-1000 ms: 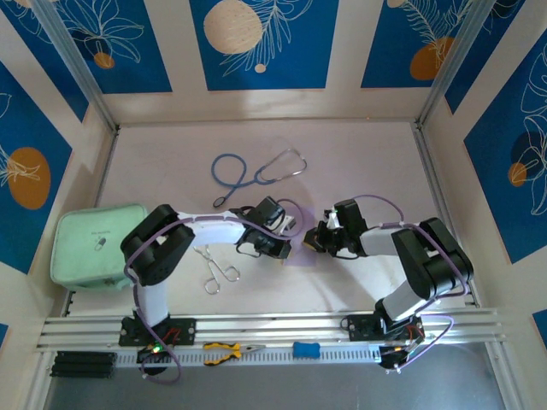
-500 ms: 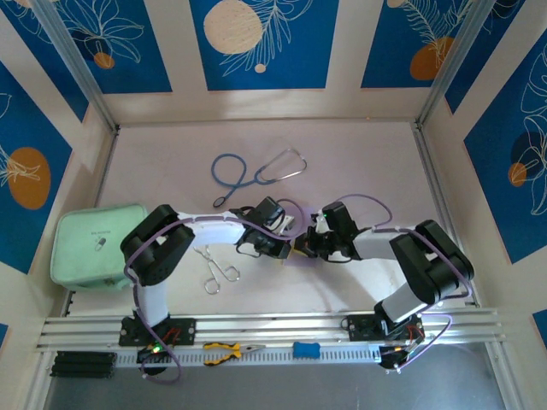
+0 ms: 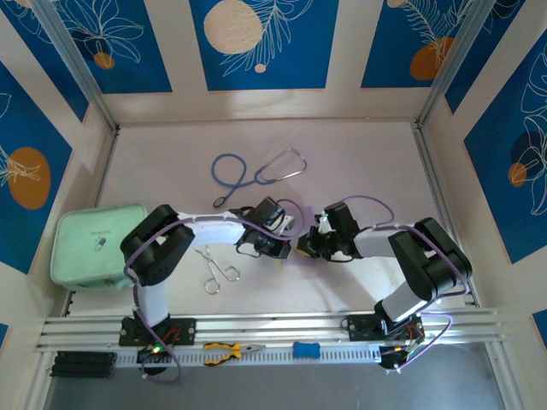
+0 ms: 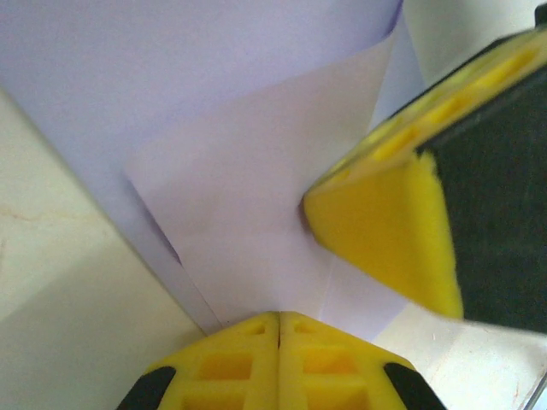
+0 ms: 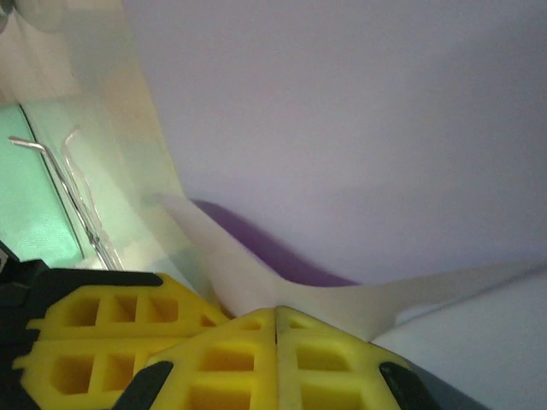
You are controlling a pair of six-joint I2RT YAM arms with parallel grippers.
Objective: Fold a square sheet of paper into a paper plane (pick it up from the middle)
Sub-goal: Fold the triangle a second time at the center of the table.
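Black-and-white arms (image 3: pixel 214 224), purple cables (image 3: pixel 376 201), yellow ribbed jaws.

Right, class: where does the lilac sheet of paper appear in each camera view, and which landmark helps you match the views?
Top external: the lilac sheet of paper is near the centre, where the left hand and right hand meet.
Left wrist: it fills the top and middle.
Right wrist: it spans the top and right.
Shared landmark: the yellow-padded right hand, at the right in the left wrist view and at the bottom in its own.
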